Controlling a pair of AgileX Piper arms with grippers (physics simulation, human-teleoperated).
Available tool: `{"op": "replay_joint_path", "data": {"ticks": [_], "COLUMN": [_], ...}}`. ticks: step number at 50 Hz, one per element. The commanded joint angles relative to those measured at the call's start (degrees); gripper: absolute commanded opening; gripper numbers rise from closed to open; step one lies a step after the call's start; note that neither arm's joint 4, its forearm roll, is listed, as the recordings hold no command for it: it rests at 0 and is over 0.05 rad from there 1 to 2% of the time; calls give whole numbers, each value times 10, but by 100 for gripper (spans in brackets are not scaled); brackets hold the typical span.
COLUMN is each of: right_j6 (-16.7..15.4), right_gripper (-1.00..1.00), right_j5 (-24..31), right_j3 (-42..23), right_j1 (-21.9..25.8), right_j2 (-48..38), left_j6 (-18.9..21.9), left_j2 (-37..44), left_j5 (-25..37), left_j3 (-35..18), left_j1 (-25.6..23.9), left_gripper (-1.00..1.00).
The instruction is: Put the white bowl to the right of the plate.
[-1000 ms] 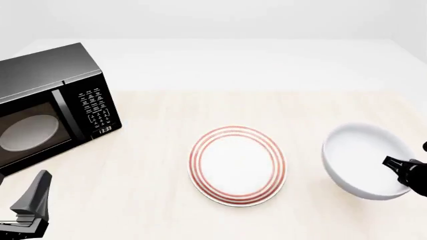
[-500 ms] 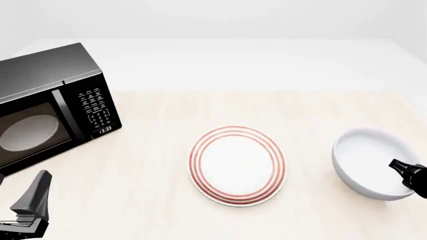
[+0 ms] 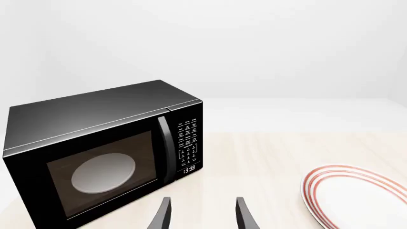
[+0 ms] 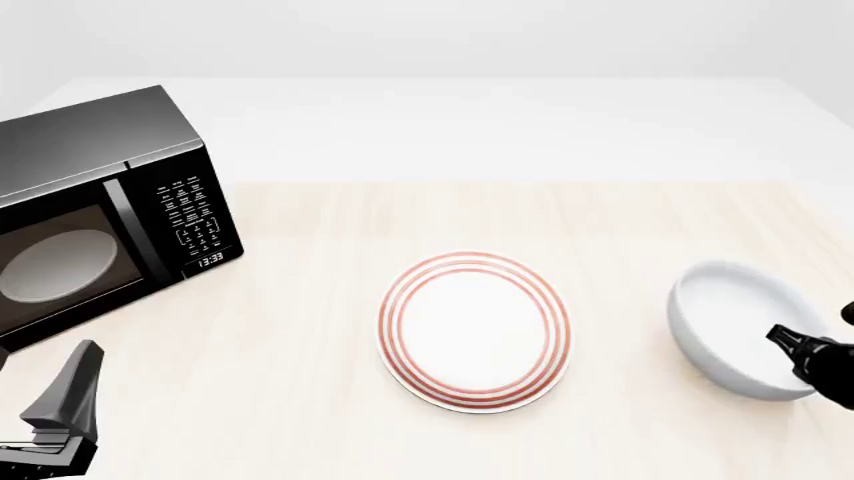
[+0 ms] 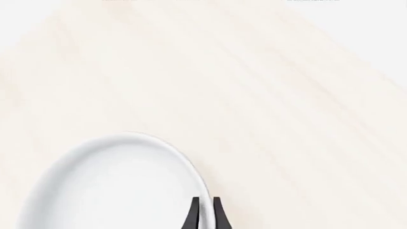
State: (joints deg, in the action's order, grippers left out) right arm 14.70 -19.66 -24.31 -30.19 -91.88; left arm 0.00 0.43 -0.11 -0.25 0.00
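The white bowl [image 4: 727, 310] sits low at the table's right side, to the right of the red-ringed plate [image 4: 477, 330], with a gap between them. My right gripper [image 4: 787, 345] is shut on the bowl's near right rim. In the right wrist view its fingertips [image 5: 205, 212] pinch the rim of the bowl [image 5: 108, 191]. I cannot tell whether the bowl touches the table. My left gripper [image 4: 60, 410] is open and empty at the near left. In its wrist view [image 3: 203, 217] it points towards the microwave, with the plate [image 3: 356, 200] to one side.
A black microwave [image 4: 94, 210] stands at the left of the table with its door shut and a greyish disc inside; it also shows in the left wrist view [image 3: 108, 143]. The table's right edge lies close beyond the bowl.
The bowl, held by my right gripper, has come down towards the table and shifted slightly right. The left arm and the plate have not moved.
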Motion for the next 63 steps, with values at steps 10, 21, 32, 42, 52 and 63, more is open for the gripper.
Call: {"op": "replay_joint_path", "data": {"ticks": [10, 21, 32, 42, 52, 63], "right_j6": [33, 16, -28, -73, -118, -81], "right_gripper": [-100, 100, 100, 100, 100, 100], "right_j5": [-34, 120, 321, 404, 444, 338], "right_j3": [14, 12, -60, -89, -50, 168], "right_j1": [25, 34, 95, 167, 219, 235], "right_j2": [-28, 189, 392, 502, 632, 720], "left_j6": [0, 0, 0, 0, 0, 0], "left_j2": [0, 0, 0, 0, 0, 0], "left_j5": [0, 0, 0, 0, 0, 0], "left_j3": [0, 0, 0, 0, 0, 0], "left_j1": [0, 0, 0, 0, 0, 0], "left_gripper": [100, 100, 100, 100, 100, 100]}}
